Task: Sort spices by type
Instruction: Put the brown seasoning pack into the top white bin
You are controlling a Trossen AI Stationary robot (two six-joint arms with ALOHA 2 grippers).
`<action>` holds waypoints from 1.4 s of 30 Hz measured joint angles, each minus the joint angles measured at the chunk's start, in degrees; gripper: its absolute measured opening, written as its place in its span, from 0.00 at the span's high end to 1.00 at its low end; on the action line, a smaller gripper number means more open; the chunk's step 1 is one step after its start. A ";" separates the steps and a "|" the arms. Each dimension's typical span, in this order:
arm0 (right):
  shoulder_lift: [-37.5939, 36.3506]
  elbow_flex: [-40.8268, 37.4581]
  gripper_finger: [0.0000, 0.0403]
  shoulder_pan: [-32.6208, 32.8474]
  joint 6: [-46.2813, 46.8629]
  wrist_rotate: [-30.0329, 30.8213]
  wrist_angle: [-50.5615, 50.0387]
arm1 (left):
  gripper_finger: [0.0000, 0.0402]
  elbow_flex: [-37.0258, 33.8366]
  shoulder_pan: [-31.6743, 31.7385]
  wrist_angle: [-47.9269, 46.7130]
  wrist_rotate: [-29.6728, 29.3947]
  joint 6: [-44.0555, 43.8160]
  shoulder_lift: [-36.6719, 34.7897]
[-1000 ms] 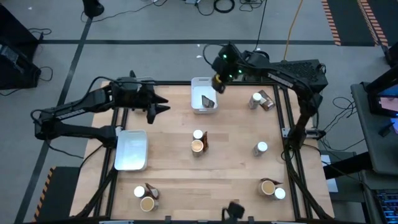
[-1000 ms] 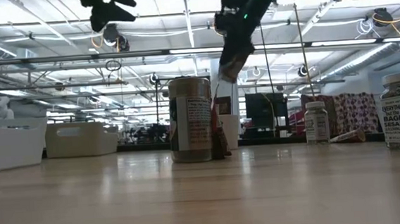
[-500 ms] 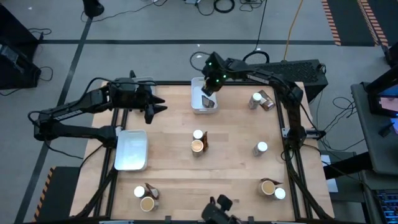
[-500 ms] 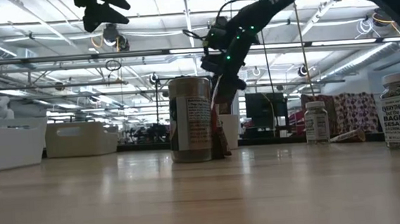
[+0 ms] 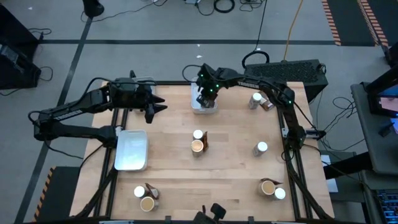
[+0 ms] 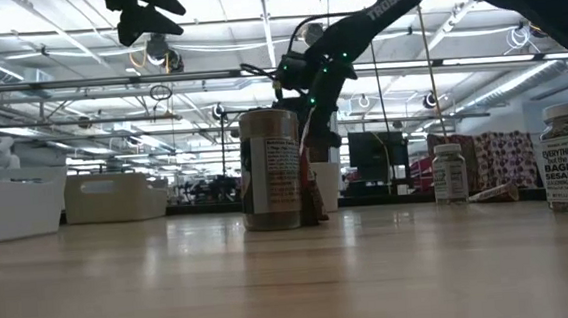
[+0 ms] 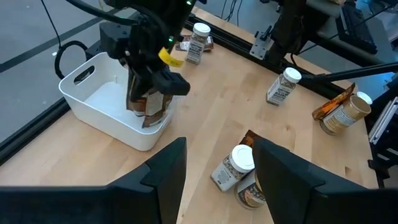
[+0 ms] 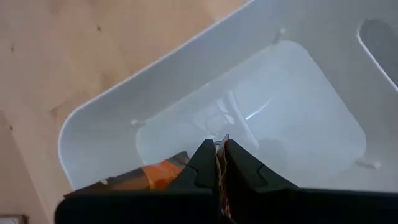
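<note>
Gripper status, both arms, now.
Left gripper: open, holding nothing, hovering above the table.
Right gripper: shut on a dark brown packet, lowering it into the white bin.

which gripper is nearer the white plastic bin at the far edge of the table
Right. The right gripper hangs directly over the white plastic bin, shut on a dark brown packet above its inside. The left gripper hovers off to the bin's left, apart from it.
</note>
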 joint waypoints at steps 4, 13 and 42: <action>0.02 0.00 1.00 0.27 -0.13 -0.04 -1.36 | 0.53 0.00 0.00 0.02 -0.03 0.02 0.00; 0.02 0.00 0.89 0.34 -1.40 -1.70 -2.69 | 0.53 0.00 0.00 0.02 -0.03 0.02 0.00; -1.04 28.45 0.72 1.16 -5.64 -8.65 -29.00 | 0.53 0.00 0.00 0.02 -0.05 0.19 0.00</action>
